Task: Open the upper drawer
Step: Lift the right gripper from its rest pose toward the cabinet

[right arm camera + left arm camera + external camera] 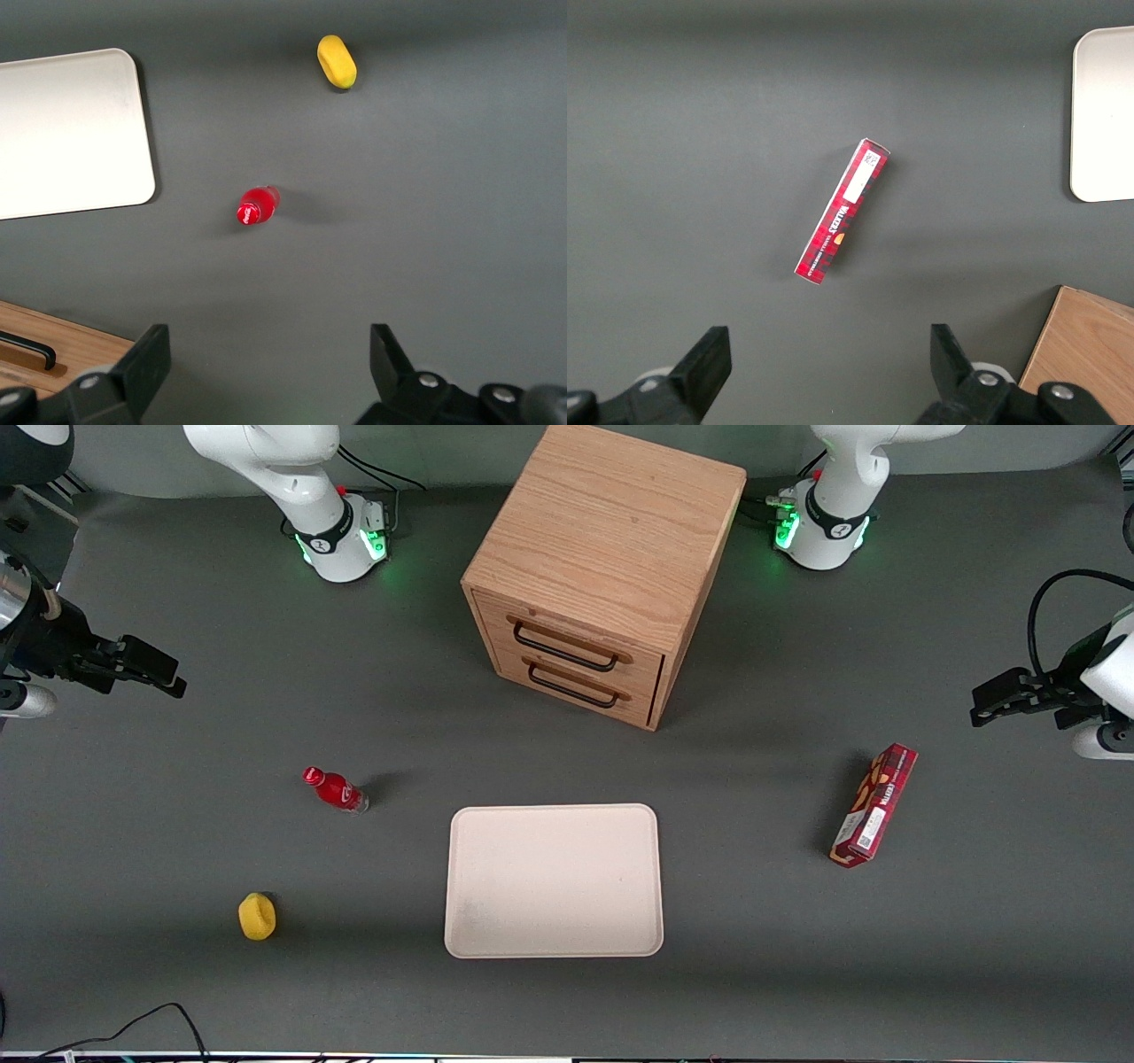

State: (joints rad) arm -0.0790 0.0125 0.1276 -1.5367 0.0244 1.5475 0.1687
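The wooden cube cabinet stands mid-table, its front turned toward the front camera. The upper drawer is shut, and its thin black bar handle stands out from it. The lower drawer, with the same handle, is shut too. My right gripper hangs above the table at the working arm's end, far from the cabinet. It is open and empty. The right wrist view shows a cabinet corner and one handle end; I cannot tell which drawer's.
A red bottle and a yellow lemon-like object lie nearer the front camera than the gripper. A pale tray lies in front of the cabinet. A red box lies toward the parked arm's end.
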